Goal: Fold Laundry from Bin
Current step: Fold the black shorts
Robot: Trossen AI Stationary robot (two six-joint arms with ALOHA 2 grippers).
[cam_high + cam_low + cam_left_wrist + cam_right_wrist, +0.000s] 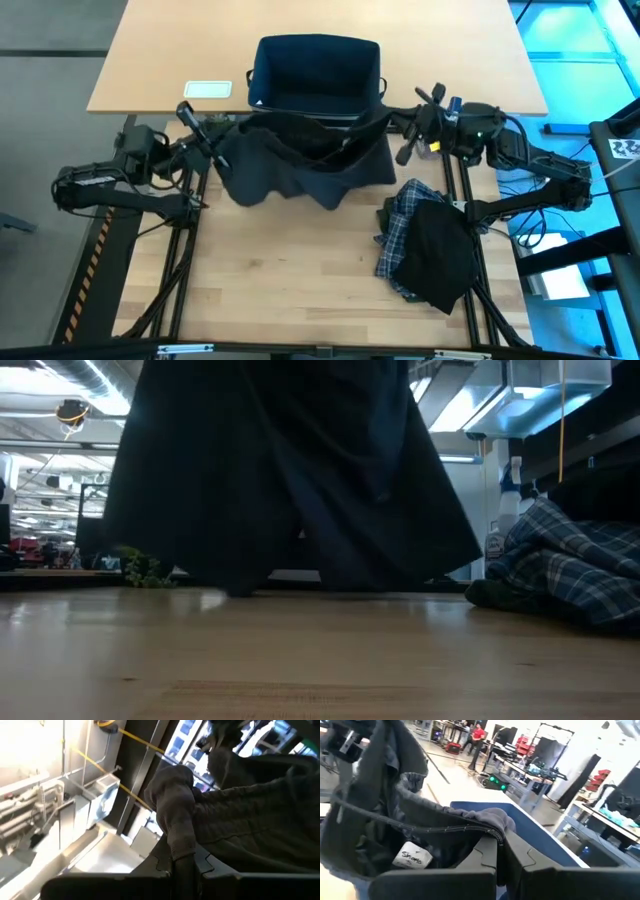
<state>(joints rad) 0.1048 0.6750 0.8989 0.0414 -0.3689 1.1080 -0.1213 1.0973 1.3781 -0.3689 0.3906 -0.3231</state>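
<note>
A dark grey garment (300, 165) hangs spread between my two grippers, above the table's middle and just in front of the navy bin (315, 70). My left gripper (215, 135) is shut on its left upper end and my right gripper (400, 128) is shut on its right upper end. In the low view the garment (290, 470) hangs as a wide dark curtain, with its lower edge close to the tabletop. A white tag (415, 856) shows inside its waistband. The plaid shirt (400, 215) lies on the table at the right, with the black garment (440, 250) on top of it. My left gripper pinches a bunched fold of the garment's upper edge (175, 820) between its two fingers, coming roughly level from the table's left. The cloth stretches away toward the other arm. My right gripper pinches the gathered waistband edge (492, 822) between its two fingers, level, from the table's right. The band sags slightly between the two holds and the rest hangs below.
A white card (208, 89) lies left of the bin at the far edge. In the low view the plaid shirt (570, 560) is heaped at the right, with a spray bottle (497, 525) behind it. Bare wood lies in front of the hanging garment.
</note>
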